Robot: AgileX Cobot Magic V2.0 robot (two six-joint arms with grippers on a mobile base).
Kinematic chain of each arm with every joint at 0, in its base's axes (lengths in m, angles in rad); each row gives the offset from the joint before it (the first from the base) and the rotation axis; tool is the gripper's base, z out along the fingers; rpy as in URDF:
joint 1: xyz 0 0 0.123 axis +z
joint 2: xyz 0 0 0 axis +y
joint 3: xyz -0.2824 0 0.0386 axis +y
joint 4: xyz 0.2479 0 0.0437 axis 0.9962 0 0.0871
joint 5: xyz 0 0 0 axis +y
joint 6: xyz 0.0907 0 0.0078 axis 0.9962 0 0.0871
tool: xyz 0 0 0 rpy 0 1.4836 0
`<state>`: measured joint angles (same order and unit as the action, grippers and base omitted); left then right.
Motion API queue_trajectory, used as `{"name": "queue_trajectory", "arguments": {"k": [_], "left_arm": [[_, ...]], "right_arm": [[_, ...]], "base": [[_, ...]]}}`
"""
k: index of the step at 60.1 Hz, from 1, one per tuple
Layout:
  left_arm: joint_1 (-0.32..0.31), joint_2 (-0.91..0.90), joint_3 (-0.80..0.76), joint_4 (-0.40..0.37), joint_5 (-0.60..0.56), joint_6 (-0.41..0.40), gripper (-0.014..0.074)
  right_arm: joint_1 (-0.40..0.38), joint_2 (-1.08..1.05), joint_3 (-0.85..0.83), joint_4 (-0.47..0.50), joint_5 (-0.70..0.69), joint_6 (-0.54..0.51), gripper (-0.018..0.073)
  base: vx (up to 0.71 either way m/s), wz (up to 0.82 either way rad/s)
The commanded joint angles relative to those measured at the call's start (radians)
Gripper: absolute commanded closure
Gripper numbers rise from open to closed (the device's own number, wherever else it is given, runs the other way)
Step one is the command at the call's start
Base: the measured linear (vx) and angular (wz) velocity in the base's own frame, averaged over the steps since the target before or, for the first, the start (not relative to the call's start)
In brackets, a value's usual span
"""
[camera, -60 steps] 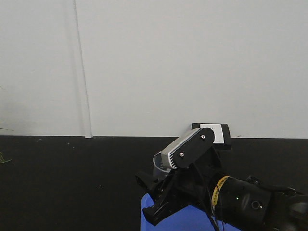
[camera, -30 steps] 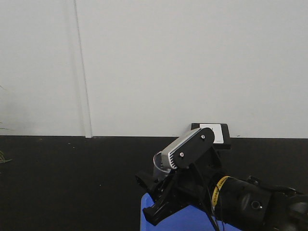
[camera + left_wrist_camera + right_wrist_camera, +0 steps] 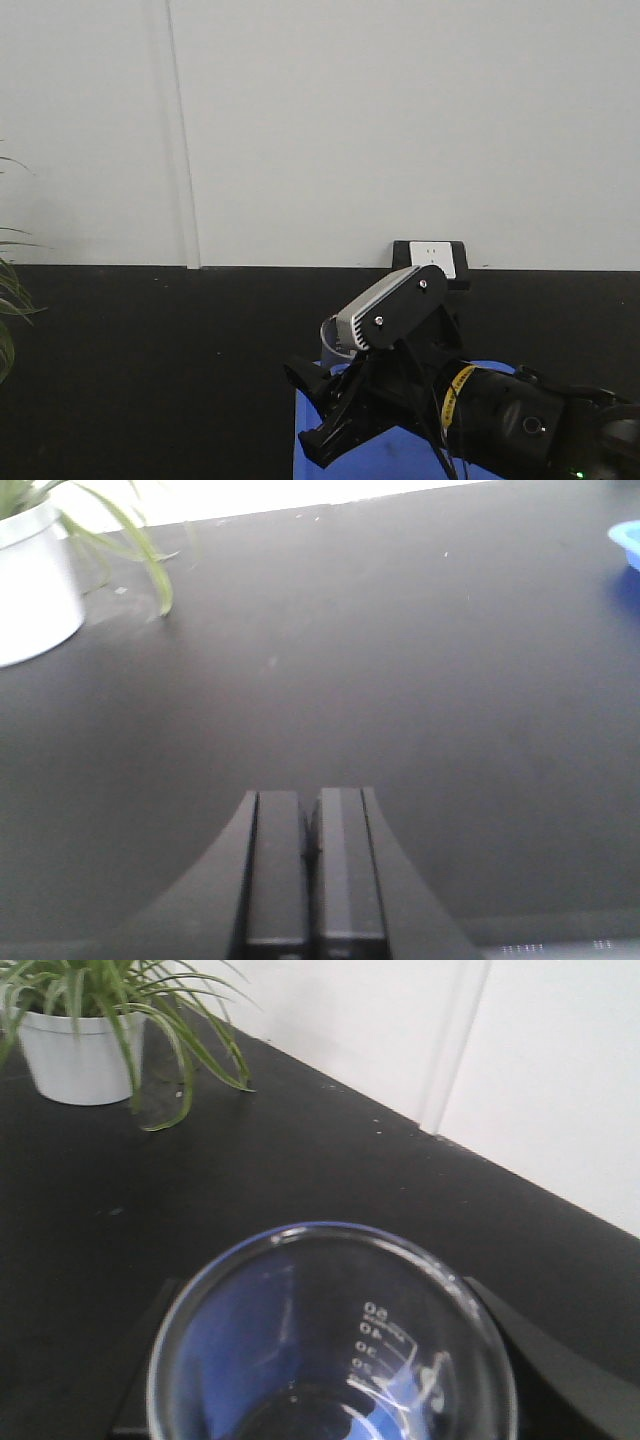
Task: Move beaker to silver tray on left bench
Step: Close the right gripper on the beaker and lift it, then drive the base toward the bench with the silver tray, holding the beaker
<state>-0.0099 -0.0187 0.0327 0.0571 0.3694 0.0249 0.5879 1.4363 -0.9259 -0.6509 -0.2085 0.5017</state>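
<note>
Gripping the beaker (image 3: 330, 1350) on both sides, the right end effector (image 3: 335, 1385) should carry it level; the left end effector (image 3: 311, 815) is closed, empty.

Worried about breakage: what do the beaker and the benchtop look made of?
The beaker looks like clear glass: see-through wall, glossy rim, white printed scale. The benchtop seems a matte black laminate or resin, dull with faint specks; which, unclear.

Left hand empty, right hand gripping.
The left hand (image 3: 311, 880) points forward, its fingers (image 3: 275, 870) pressed flat together. The right hand (image 3: 335, 1405) clasps the beaker (image 3: 300, 1300) between two dark fingers (image 3: 540, 1355), and its arm (image 3: 510, 420) reaches leftward.
</note>
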Motion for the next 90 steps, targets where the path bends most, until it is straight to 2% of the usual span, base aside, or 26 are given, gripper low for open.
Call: {"name": "queue_trajectory", "arguments": {"k": [1, 90], "left_arm": [[-0.005, -0.007, 0.02, -0.003, -0.081, -0.002, 0.0595], [-0.005, -0.007, 0.02, -0.003, -0.081, -0.002, 0.0595]], "right_arm": [[-0.001, -0.039, -0.029, 0.002, -0.068, 0.001, 0.0571], [-0.001, -0.039, -0.029, 0.002, -0.068, 0.001, 0.0571]], "base": [[-0.23, 0.06], [-0.34, -0.03]]}}
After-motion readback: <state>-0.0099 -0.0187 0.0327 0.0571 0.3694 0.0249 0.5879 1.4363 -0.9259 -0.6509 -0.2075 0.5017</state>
